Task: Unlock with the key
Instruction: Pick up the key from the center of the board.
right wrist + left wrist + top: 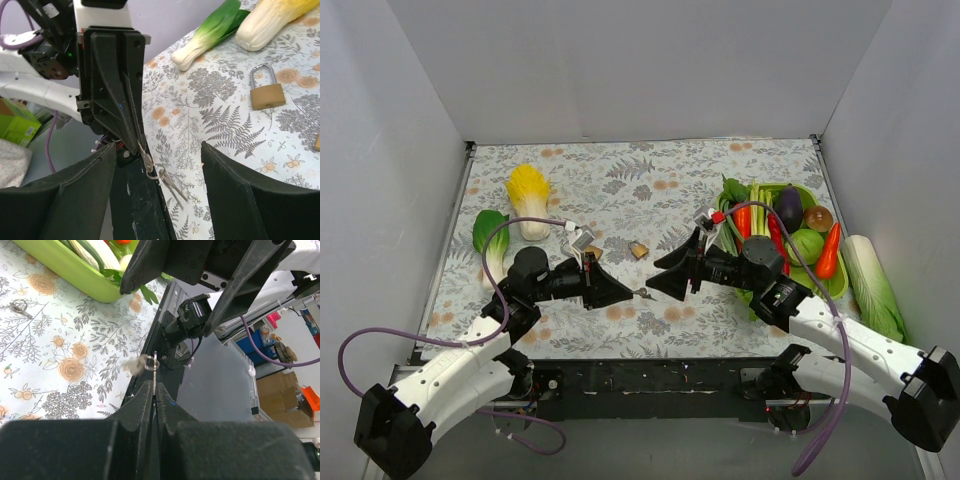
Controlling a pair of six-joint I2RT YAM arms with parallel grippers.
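**Key gripped in the left pincer, padlock yet to be opened**

The left pincer (154, 387) is clamped tight on one key (144, 157), whose ring end pokes out past its fingertips. What look like two spare keys (172, 184) dangle below. One padlock (266, 94) lies on the table beyond both pincers, apart from them, shackle closed. Facing the left tips, the right pincer (653, 278) gapes wide and empty, its fingers flanking the key. I judge the key is being readied; next it needs aligning with the steadied lock. Count: two pincers, two padlocks, two key bunches
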